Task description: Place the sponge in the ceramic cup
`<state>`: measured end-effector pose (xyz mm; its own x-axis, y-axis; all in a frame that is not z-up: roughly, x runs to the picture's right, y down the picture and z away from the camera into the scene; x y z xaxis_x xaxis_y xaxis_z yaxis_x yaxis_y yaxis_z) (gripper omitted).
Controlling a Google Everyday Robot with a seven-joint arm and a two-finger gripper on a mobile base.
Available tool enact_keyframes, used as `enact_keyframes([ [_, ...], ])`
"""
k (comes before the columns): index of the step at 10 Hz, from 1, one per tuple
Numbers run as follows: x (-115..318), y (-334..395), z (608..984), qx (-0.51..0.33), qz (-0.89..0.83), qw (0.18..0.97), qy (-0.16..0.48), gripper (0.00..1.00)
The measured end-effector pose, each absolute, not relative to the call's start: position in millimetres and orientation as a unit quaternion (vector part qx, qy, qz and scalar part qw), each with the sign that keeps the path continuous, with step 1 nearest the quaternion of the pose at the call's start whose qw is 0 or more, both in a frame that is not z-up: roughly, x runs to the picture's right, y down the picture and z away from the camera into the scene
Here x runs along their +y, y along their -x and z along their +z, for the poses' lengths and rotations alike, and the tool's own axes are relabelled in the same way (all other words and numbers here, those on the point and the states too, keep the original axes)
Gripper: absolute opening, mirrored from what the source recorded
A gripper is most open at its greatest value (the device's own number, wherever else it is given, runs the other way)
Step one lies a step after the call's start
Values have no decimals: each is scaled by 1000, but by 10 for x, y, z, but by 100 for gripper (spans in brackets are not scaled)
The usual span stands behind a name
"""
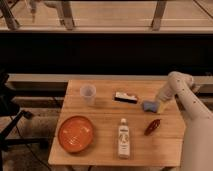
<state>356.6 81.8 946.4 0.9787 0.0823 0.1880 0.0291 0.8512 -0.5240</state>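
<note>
Bottle (123, 138) and plate (76, 133) lie closest on the desk (105, 120), both left of the fingers and nearer than them. A small red thing (152, 126) sits just nearer than the fingers; what it is I cannot make out. The arm (182, 92) comes in from the right, and the fingers (161, 105) are down at desk level near the right edge, closed almost all the way. The sponge (148, 105) is right against their left side, so it is not in the cup. I judge the step in hand to be the grasp. The tips are hidden where they meet the sponge, so it is unclear whether they pinch its edge or only touch it, and whether it rests on the desk or is just off it. A little farther and to the left lies the block (125, 97). Farther left again, well apart from the fingers, the cup (88, 93) stands upright with its mouth open; its inside is hard to see. With a sure hold, the next move calls for lifting the sponge clear, carrying it left past the block and centring it over the narrow mouth. Most of the arm is cut off at the right.
</note>
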Motion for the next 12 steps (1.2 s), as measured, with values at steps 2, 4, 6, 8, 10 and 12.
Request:
enact_keyframes([
  [2,681,-3539,9410,-105,11,956,274,3],
  [4,691,-3557,9403,-104,9,956,275,5],
  [6,627,-3531,9383,-105,7,957,272,13],
  [8,606,-3507,9373,-106,4,957,271,21],
  [10,604,-3504,9381,-106,0,957,271,41],
  [12,556,-3471,9307,-105,-8,957,271,52],
])
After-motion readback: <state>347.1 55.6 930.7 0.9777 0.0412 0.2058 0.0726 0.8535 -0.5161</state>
